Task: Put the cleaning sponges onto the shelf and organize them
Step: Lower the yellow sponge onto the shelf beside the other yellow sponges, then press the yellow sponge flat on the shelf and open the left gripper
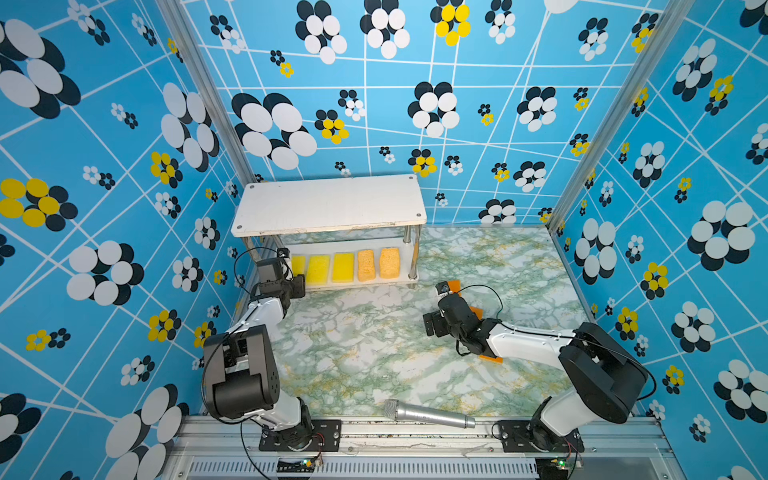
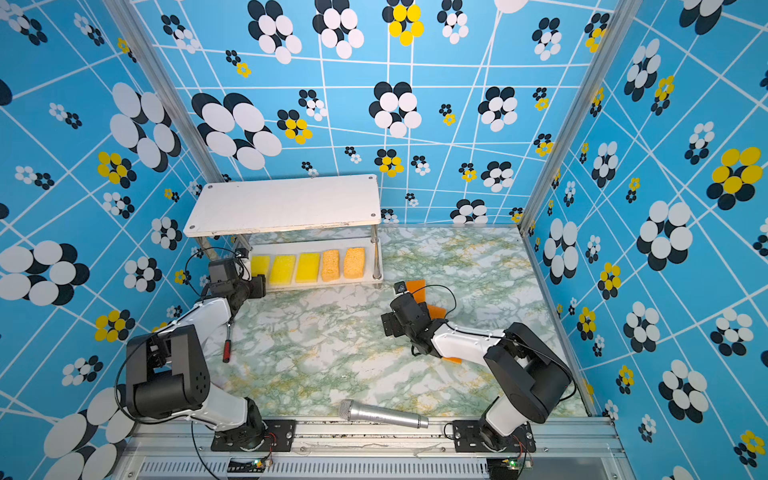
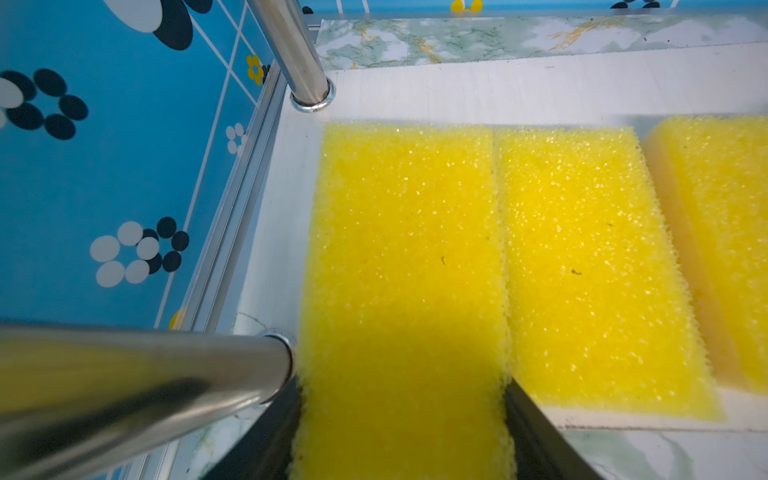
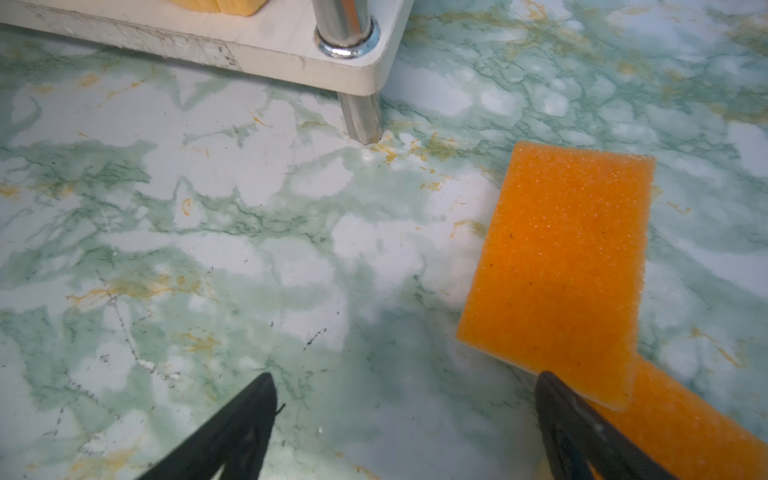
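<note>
Clamping 1 yellow sponge (image 3: 403, 270), left fingers (image 3: 266, 449) show cropped; right fingers (image 4: 232, 432) gape by apparently 3 half-hidden orange sponges (image 2: 417, 290).

I see the two-tier shelf (image 1: 328, 203) at back left, white boards on chrome legs. Its lower board holds a row of three yellow sponges (image 1: 343, 267) and two porous tan sponges (image 1: 390, 262). The leftmost yellow sponge (image 3: 407, 270) overhangs the front edge. Three orange sponges (image 4: 557, 266) lie flat on the table right of the shelf, two of them overlapping.
</note>
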### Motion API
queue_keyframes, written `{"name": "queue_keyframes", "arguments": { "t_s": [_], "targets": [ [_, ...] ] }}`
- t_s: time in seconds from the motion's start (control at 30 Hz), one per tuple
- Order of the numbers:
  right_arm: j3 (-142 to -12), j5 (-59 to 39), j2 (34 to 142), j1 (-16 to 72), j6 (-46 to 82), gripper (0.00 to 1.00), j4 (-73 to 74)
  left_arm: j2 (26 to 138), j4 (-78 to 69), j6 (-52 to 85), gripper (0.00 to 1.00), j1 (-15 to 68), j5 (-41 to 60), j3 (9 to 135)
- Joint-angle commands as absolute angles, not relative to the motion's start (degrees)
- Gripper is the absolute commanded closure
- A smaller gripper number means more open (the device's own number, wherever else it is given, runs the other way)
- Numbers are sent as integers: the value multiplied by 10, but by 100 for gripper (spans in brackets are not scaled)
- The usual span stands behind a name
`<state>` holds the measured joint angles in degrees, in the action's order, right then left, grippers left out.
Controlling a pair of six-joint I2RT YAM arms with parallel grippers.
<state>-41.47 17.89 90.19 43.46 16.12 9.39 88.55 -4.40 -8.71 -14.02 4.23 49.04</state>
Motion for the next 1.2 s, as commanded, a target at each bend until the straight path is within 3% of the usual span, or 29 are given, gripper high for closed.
{"name": "queue_keyframes", "arguments": {
  "t_s": [0.0,1.17],
  "targets": [
    [-431,191,904,432,160,1,78,902,-21,-99,36,-145,37,516],
    [-448,192,907,432,155,1,64,963,27,-118,33,-123,-11,573]
  ]
}}
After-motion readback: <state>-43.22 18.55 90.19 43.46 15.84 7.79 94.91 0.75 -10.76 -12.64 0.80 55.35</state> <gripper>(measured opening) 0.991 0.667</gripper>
